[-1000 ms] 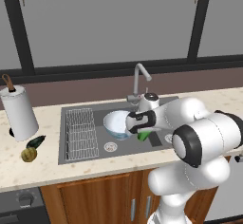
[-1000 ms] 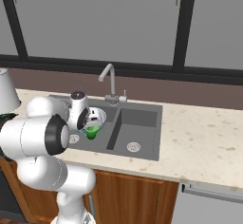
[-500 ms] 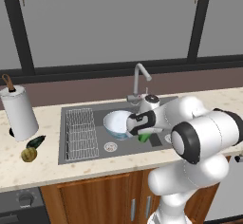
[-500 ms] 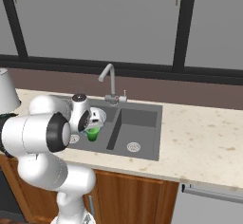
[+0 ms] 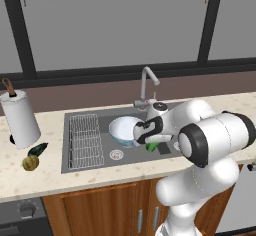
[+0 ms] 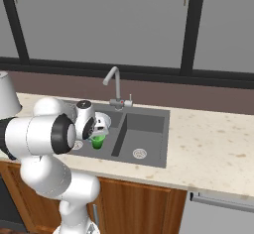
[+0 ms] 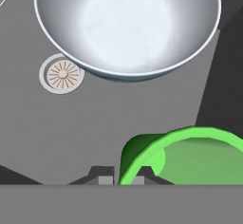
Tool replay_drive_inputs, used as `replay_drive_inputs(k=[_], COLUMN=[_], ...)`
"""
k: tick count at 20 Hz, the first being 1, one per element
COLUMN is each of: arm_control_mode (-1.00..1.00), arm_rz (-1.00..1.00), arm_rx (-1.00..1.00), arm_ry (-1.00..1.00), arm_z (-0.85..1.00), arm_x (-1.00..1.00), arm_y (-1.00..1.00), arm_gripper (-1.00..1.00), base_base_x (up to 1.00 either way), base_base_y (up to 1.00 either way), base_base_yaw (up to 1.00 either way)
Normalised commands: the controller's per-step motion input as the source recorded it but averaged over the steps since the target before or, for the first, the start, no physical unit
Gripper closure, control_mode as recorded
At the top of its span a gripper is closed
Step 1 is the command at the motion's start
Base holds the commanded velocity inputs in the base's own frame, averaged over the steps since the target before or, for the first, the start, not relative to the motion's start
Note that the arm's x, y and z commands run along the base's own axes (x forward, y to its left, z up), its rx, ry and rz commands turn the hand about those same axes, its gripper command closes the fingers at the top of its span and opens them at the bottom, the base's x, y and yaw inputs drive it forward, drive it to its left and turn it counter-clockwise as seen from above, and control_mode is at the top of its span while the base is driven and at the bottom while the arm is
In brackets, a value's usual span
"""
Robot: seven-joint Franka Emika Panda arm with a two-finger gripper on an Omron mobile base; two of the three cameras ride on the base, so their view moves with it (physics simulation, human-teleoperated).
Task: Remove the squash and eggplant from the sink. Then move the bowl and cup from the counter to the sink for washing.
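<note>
I take the sink [image 5: 90, 157] as my reference: it is set into the beige worktop [image 5: 100, 182], with the curved faucet [image 5: 147, 82] standing at its back edge. Inside its wider basin, the wire rack [image 5: 84, 140] lies at the end farthest from the arm, and the bowl [image 5: 121, 130] sits upright on the basin floor between that rack and the divider, with the round drain [image 7: 61, 73] just beside it. My fingers [image 7: 117, 179] are clenched on the rim of the green cup [image 7: 190, 154], one fingertip on each side of its wall, and the cup hangs over the same basin, near the bowl but apart from it; from the right base view the cup [image 6: 97, 141] shows just below the hand, close to the divider. Out on the worktop, well clear of the sink's rack end, stands a paper towel roll [image 5: 20, 119]. Just beside it lie the eggplant [image 5: 37, 149] and the squash [image 5: 30, 163], touching or nearly so.
</note>
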Motion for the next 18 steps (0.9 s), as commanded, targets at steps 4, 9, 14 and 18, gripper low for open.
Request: replay_drive_inputs(k=[4, 9, 14, 18], arm_control_mode=[-1.0, -1.0, -1.0, -1.0], arm_rz=[0.0, 0.0, 0.0, 0.0], arm_rx=[0.0, 0.0, 0.0, 0.0], arm_ry=[0.0, 0.0, 0.0, 0.0], arm_z=[-0.13, -0.12, -0.11, -0.1], arm_x=[0.02, 0.03, 0.03, 0.03], arm_y=[-0.01, 0.0, 0.0, 0.0], arm_gripper=[1.0, 1.0, 1.0, 1.0], base_base_x=[0.0, 0.0, 0.0, 0.0], base_base_y=[0.0, 0.0, 0.0, 0.0], base_base_yaw=[0.0, 0.0, 0.0, 0.0])
